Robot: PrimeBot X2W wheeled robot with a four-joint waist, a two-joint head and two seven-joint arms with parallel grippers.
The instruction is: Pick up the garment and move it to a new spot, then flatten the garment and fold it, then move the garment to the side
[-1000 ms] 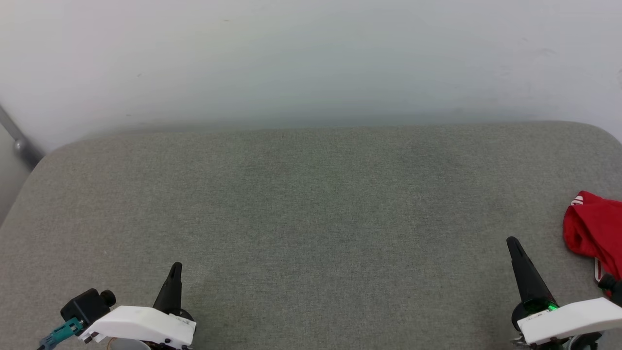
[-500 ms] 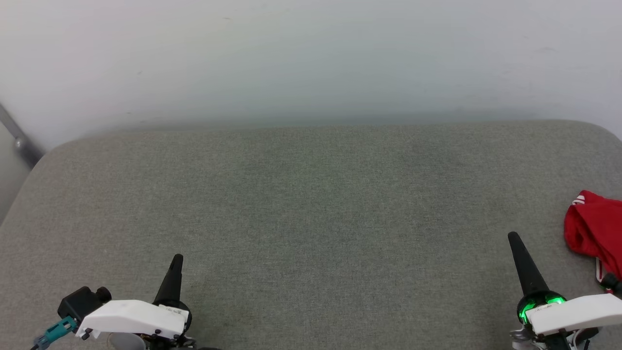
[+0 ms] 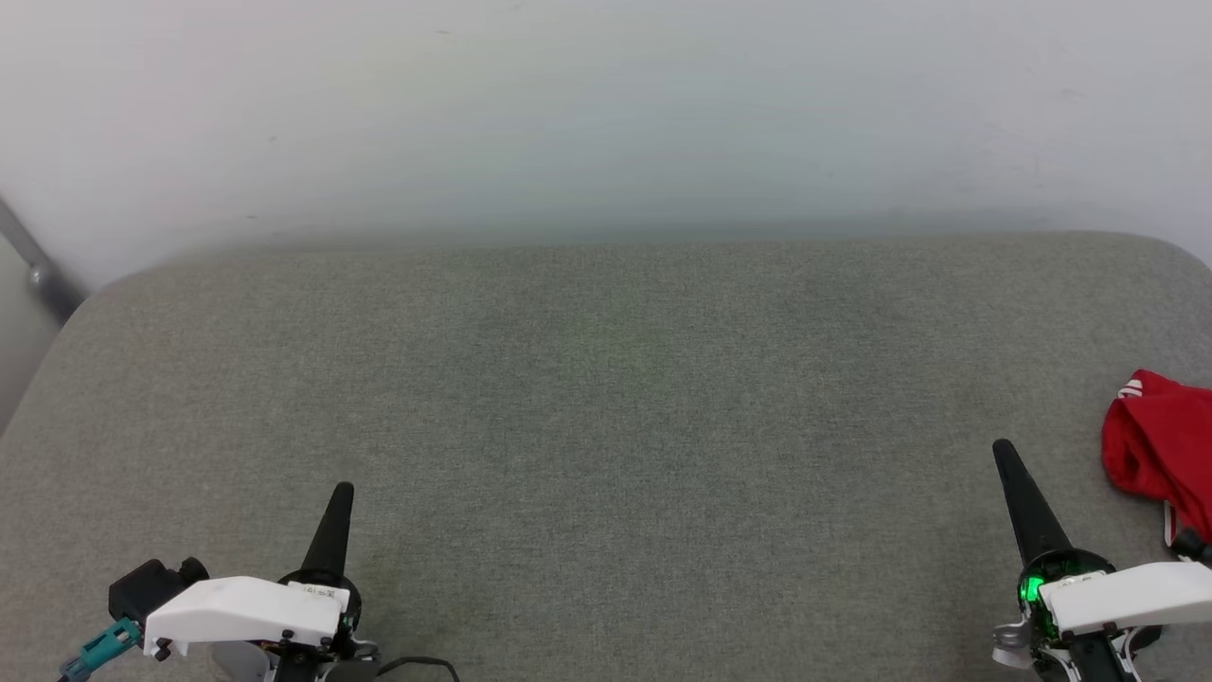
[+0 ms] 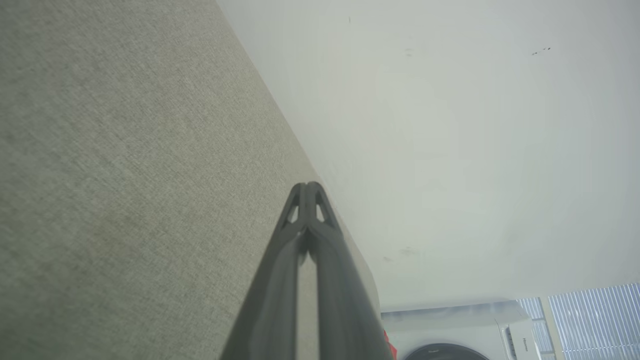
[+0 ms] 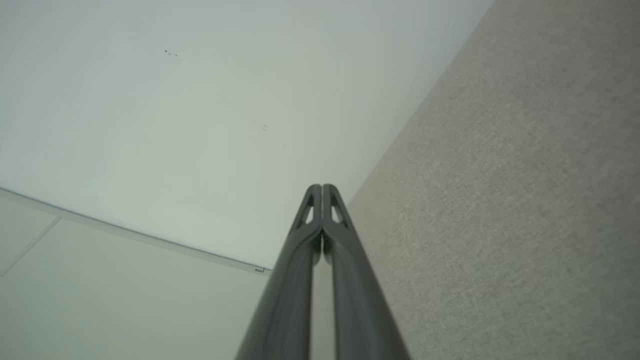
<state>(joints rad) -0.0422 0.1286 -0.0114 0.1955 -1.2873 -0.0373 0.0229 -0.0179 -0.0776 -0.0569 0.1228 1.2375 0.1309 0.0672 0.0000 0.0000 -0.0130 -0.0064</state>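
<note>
Clenching nothing, left tool (image 3: 342, 489) and right tool (image 3: 1000, 446) hover over one grey cushion (image 3: 606, 426) bearing one red garment (image 3: 1160, 445).

You have a broad stretch of open grey fabric on the surface (image 3: 606, 398) between your left hand (image 3: 343, 491) and your right hand (image 3: 1001, 449). Both hands sit low at the near edge, fingers pressed together and pointing toward the wall (image 3: 606, 114). That wall rises straight from the far edge of the surface and blocks any reach beyond it. At the right edge the red garment (image 3: 1160, 445) lies bunched on the fabric, on the outer side of your right hand, near it but not touching. At the far left a slanting grey metal bar (image 3: 33, 270) stands against the wall, just off the rounded corner of the surface and well apart from your left hand
</note>
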